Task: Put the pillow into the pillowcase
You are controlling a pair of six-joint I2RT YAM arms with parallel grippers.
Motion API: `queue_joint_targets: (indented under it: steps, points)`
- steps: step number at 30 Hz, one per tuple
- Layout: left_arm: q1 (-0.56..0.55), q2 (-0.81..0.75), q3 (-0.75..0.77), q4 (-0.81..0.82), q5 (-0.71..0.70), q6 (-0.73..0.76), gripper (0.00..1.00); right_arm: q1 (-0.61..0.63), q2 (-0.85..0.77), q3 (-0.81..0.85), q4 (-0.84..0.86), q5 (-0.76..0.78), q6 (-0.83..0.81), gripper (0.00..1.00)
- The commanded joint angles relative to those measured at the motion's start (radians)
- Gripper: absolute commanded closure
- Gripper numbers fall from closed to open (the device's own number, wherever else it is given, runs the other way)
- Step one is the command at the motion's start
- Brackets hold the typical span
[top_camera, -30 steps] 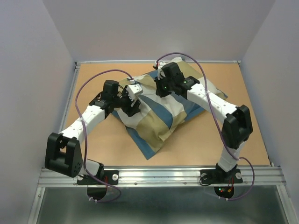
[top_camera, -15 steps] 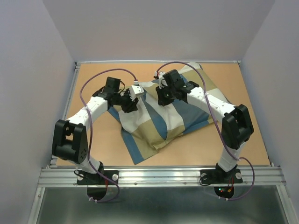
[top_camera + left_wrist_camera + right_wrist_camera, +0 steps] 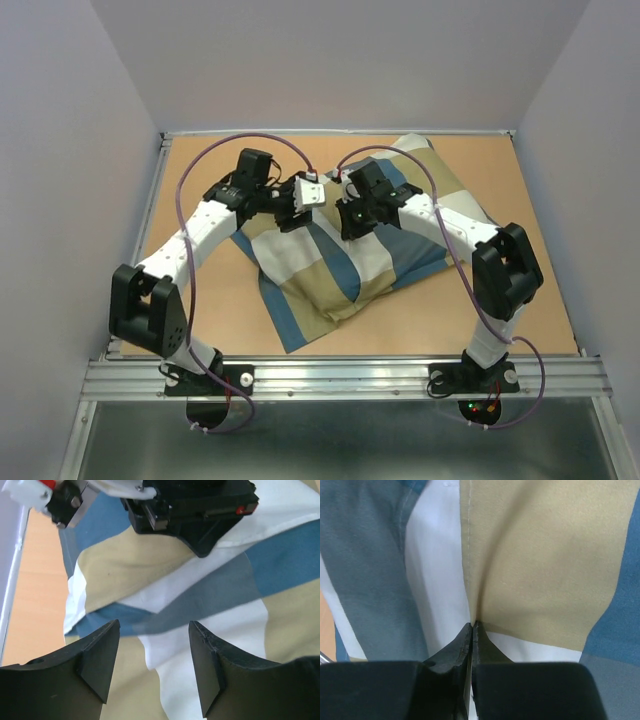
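the pillowcase [image 3: 340, 270] lies crumpled across the middle of the table [image 3: 200, 290] in the top view, one flat blue-edged corner pointing toward the lower left of the frame and its fuller, swollen part reaching toward the upper right. we cannot make out the pillow in any view; only blue, tan and white blocks of cloth show, and whether the bulge at the upper right is the cushion we cannot tell. both arms cross over the upper middle of the cloth and hide that part from above, and a loop of purple cable [image 3: 425, 160] runs over the upper right corner. the right gripper [image 3: 352, 218] sits on the cloth just right of centre; in the right wrist view its fingers [image 3: 455, 645] are pressed together on a raised fold of the pillowcase [image 3: 545, 555], right where a white block meets a tan one beside a stitched seam. the left gripper [image 3: 303, 205] is just to the left of it, near but apart. in the left wrist view its two fingers [image 3: 102, 652] stand spread wide with nothing between them, the cloth [image 3: 150, 590] lying beyond them, and the right gripper's black body is cut off by the top edge of that frame.
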Motion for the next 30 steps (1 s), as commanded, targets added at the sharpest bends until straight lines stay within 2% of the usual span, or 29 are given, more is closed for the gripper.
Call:
queue_joint_targets:
  steps: [1,3,6,7,8,9,10,11,14,15,16,18,20,23,24,26,28,30]
  points:
    - [-0.044,0.101,0.062,-0.001,-0.038,0.116,0.30,-0.033,-0.052,-0.038,0.017,-0.033,0.032,0.96]
    - [-0.077,0.141,0.056,-0.018,-0.061,0.205,0.30,-0.044,-0.065,-0.043,0.017,-0.073,0.036,0.95]
    - [-0.122,0.178,0.060,-0.101,-0.102,0.334,0.44,-0.050,-0.065,-0.041,0.017,-0.113,0.044,0.96]
    - [-0.132,0.184,0.062,-0.127,-0.116,0.373,0.52,-0.052,-0.065,-0.041,0.017,-0.113,0.046,0.97]
    - [-0.146,0.187,0.060,-0.142,-0.131,0.397,0.68,-0.056,-0.062,-0.041,0.017,-0.115,0.049,0.97]
    - [-0.163,0.190,0.059,-0.147,-0.146,0.421,0.78,-0.059,-0.059,-0.043,0.017,-0.118,0.050,0.97]
    - [-0.166,0.187,0.059,-0.129,-0.159,0.411,0.86,-0.064,-0.056,-0.041,0.017,-0.124,0.055,0.99]
    - [-0.168,0.183,0.062,-0.103,-0.157,0.389,1.00,-0.067,-0.055,-0.040,0.017,-0.136,0.056,0.99]
    - [-0.168,0.086,0.018,0.194,-0.177,0.140,1.00,-0.078,-0.052,-0.038,0.017,-0.159,0.064,1.00]
    - [-0.168,0.044,-0.072,0.312,-0.196,0.069,1.00,-0.084,-0.052,-0.037,0.017,-0.164,0.067,0.99]
    - [-0.171,-0.054,-0.132,0.565,-0.243,-0.029,1.00,-0.085,-0.052,-0.037,0.017,-0.181,0.075,1.00]
    - [-0.189,-0.172,-0.317,0.859,-0.301,-0.062,1.00,-0.090,-0.053,-0.040,0.016,-0.191,0.079,0.99]
    - [-0.218,-0.202,-0.378,0.888,-0.335,-0.040,1.00,-0.093,-0.058,-0.041,0.017,-0.188,0.081,1.00]
    - [-0.223,-0.192,-0.427,0.787,-0.312,-0.034,1.00,-0.098,-0.062,-0.037,0.017,-0.184,0.081,0.99]
    - [-0.226,-0.169,-0.444,0.702,-0.297,0.013,1.00,-0.102,-0.067,-0.035,0.016,-0.179,0.079,0.99]
    - [-0.235,-0.140,-0.473,0.666,-0.285,0.052,1.00,-0.107,-0.072,-0.029,0.017,-0.176,0.081,0.99]
    - [-0.252,-0.080,-0.463,0.563,-0.300,0.076,1.00,-0.107,-0.079,-0.025,0.016,-0.178,0.076,0.99]
    - [-0.249,-0.061,-0.426,0.478,-0.297,0.044,0.94,-0.108,-0.090,-0.021,0.016,-0.178,0.069,1.00]
